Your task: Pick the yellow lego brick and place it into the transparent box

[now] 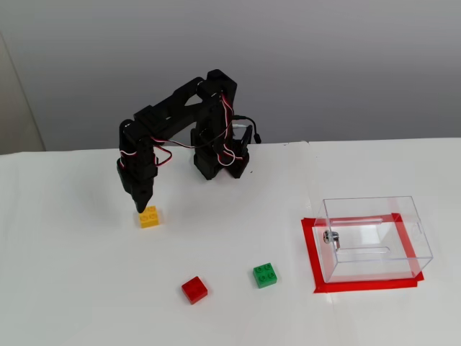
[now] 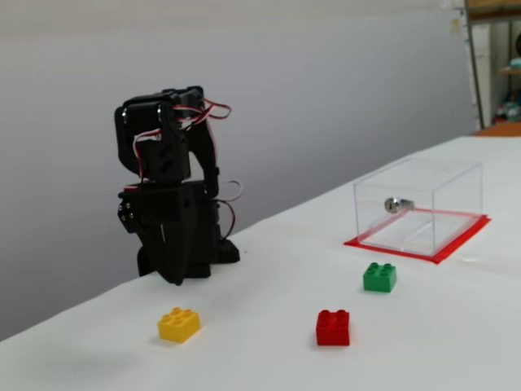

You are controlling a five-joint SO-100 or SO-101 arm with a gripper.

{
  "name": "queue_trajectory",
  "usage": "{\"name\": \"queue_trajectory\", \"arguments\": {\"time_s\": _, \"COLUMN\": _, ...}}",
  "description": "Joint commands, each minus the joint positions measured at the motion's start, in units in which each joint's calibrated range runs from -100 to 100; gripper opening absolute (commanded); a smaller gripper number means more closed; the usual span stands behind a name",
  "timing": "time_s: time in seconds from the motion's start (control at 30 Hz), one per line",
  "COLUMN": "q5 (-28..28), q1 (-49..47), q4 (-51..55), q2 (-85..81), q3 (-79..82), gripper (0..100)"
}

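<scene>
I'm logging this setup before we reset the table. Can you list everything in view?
yellow lego brick: one, yellow, left part of the table, just below the end effector in a fixed view
red brick: one, red, near front edge
green brick: one, green, right of the red one
transparent box: one, clear, at right on the tape
red tape: one rectangle, red, under the box
table: one, white
end effector: one, black, pointing down, above the yellow brick

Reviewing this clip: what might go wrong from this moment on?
The end effector hangs above the small yellow plastic lego brick, toward its far edge, and it is closed; descending like this may nudge the brick instead of straddling it. The route to the clear plastic box passes near the red brick and the green brick; a low carry may hit them.
</scene>
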Motion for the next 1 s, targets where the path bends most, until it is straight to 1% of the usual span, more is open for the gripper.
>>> {"name": "queue_trajectory", "arguments": {"time_s": 0.0, "q5": -0.38, "q1": 1.25, "q4": 0.32, "q2": 0.65, "q3": -2.32, "gripper": 2}}
{"name": "queue_trajectory", "arguments": {"time_s": 0.1, "q5": -1.48, "q1": 2.66, "q4": 0.06, "q2": 2.17, "q3": -2.04, "gripper": 2}}
{"name": "queue_trajectory", "arguments": {"time_s": 0.27, "q5": -1.74, "q1": 3.69, "q4": -0.64, "q2": 7.01, "q3": -3.04, "gripper": 3}}
{"name": "queue_trajectory", "arguments": {"time_s": 0.33, "q5": -1.69, "q1": 3.77, "q4": -1.25, "q2": 7.69, "q3": -3.04, "gripper": 6}}
{"name": "queue_trajectory", "arguments": {"time_s": 0.43, "q5": -1.53, "q1": 3.77, "q4": -1.42, "q2": 7.94, "q3": -2.95, "gripper": 16}}
{"name": "queue_trajectory", "arguments": {"time_s": 0.57, "q5": -1.74, "q1": 3.69, "q4": -1.42, "q2": 7.94, "q3": -2.50, "gripper": 22}}
{"name": "queue_trajectory", "arguments": {"time_s": 0.73, "q5": -3.31, "q1": 3.54, "q4": -1.25, "q2": 8.03, "q3": -2.04, "gripper": 29}}
{"name": "queue_trajectory", "arguments": {"time_s": 0.83, "q5": -4.04, "q1": 3.03, "q4": -1.68, "q2": 8.37, "q3": -2.23, "gripper": 32}}
{"name": "queue_trajectory", "arguments": {"time_s": 0.97, "q5": -4.09, "q1": 1.84, "q4": -2.55, "q2": 8.88, "q3": -1.86, "gripper": 32}}
